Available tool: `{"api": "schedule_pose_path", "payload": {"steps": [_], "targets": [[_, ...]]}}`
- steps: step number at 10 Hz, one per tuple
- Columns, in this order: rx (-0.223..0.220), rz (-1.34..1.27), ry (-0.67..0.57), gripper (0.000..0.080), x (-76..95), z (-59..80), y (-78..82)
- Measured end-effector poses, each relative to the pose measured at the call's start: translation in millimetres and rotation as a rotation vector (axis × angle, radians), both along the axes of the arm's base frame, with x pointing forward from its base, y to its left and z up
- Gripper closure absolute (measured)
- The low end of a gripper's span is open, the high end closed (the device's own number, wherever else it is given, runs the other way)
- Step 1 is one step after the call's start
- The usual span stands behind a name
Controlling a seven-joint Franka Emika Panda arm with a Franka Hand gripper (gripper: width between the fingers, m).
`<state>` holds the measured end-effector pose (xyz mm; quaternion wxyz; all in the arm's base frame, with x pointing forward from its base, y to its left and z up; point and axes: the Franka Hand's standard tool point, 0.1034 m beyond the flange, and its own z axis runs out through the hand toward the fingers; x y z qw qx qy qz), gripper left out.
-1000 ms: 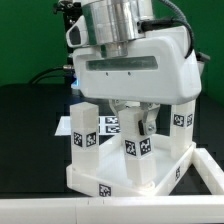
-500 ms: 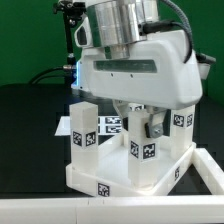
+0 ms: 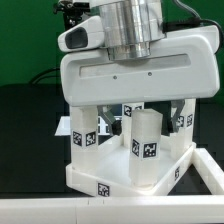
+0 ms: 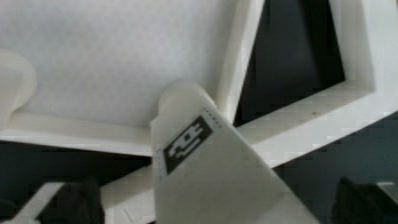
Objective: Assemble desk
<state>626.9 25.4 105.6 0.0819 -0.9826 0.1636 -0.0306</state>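
Fingers (image 4: 210,203) spread wide, grasping nothing; leg between them stands free.
Dark fingertips (image 4: 57,200) sit at the wrist view's lower corners, clear of the tagged leg (image 3: 144,148), which stands upright in the front corner of the tabletop (image 3: 100,180), centre of the exterior view. Risk: leg possibly not fully seated; a fingertip brushing it on retreat could tilt it or shift the tabletop.

Smooth white plastic desk (image 3: 120,170) (matt)
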Motion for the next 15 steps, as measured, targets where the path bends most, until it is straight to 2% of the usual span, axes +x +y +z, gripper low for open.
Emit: {"api": "schedule_pose_path", "payload": {"steps": [3,5,6,7,8,10,11,13,15], "targets": [[-0.085,0.450,-0.069,0.0150,2.4,1.5,6.4],[-0.085,0.452,-0.071,0.0150,2.7,1.2,5.5],[-0.085,0.453,-0.071,0.0294,2.6,0.9,5.5],[-0.085,0.451,-0.071,0.0479,2.6,0.9,5.5],[-0.073,0.352,-0.058,0.0515,2.5,0.7,6.1],[-0.058,0.131,-0.052,0.0515,3.0,0.6,5.8],[-0.030,-0.096,-0.036,0.0515,1.9,-0.3,9.1],[0.046,-0.480,0.023,0.0515,5.8,0.0,26.2],[0.060,-0.550,0.036,0.0514,6.5,0.1,26.7]]}}
